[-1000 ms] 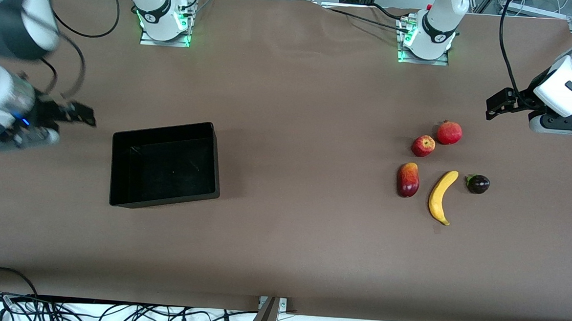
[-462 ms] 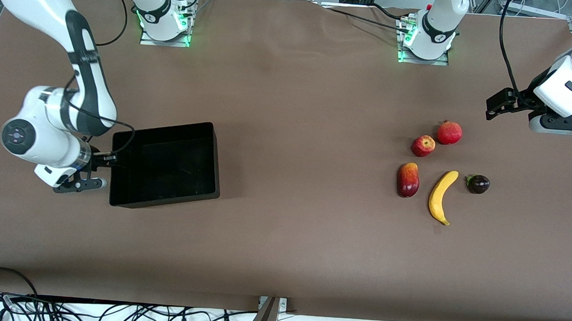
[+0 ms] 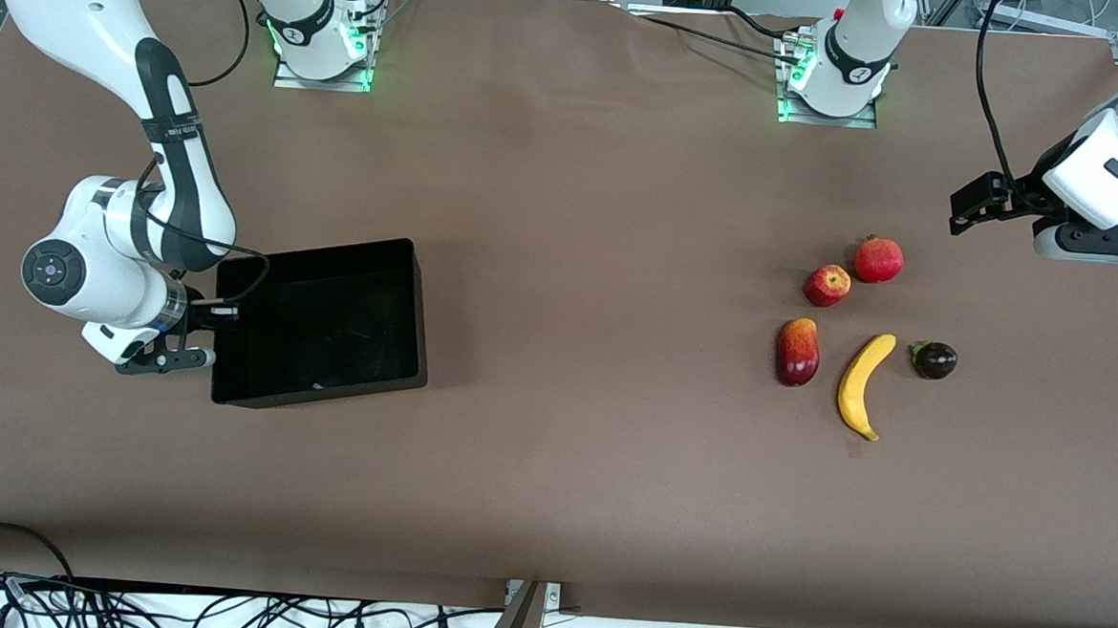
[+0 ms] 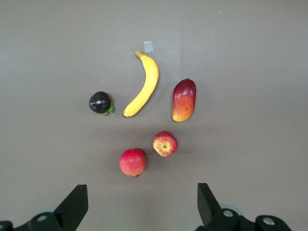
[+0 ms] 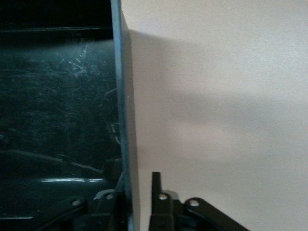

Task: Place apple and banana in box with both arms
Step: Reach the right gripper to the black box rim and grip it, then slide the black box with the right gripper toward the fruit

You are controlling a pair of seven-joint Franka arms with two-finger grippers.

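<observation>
At the right arm's end of the tabletop, the right gripper (image 3: 202, 334) straddled the box (image 3: 321, 321) end wall, fingers narrowing onto it; the left gripper (image 4: 139, 204), fingers wide, hung nearer the apple (image 3: 826, 285) and banana (image 3: 863, 384).

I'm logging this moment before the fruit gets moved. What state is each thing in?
box: empty, its end wall between the right gripper's jaws.
right gripper: closing on the box wall.
left gripper: open, empty, over the table beside the fruit.
apple: on the table, untouched.
banana: flat on the table, untouched.
mango: lying on the table.
</observation>
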